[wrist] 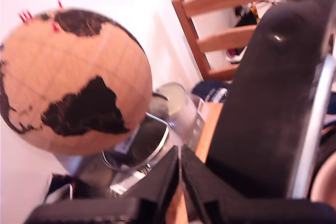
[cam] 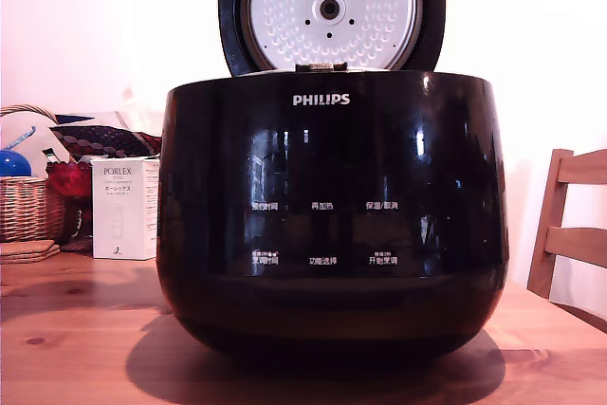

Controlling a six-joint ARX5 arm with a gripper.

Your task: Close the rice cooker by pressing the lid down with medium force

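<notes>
— Fingers (wrist: 167, 174) of the black gripper (wrist: 180, 157): status?
— Together at the tips, nothing between them, beside the raised glossy black round lid (wrist: 268, 103).
— Appliance position?
— Glossy black rounded rice cooker (cam: 332, 225) fills frame centre on the wooden table (cam: 76, 329); lid upright, dimpled silver face forward, top centre.

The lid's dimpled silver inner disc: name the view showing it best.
The exterior view: the dimpled silver inner disc faces the camera, lid upright and open. The wrist view shows only the lid's black back beside the closed gripper.
</notes>
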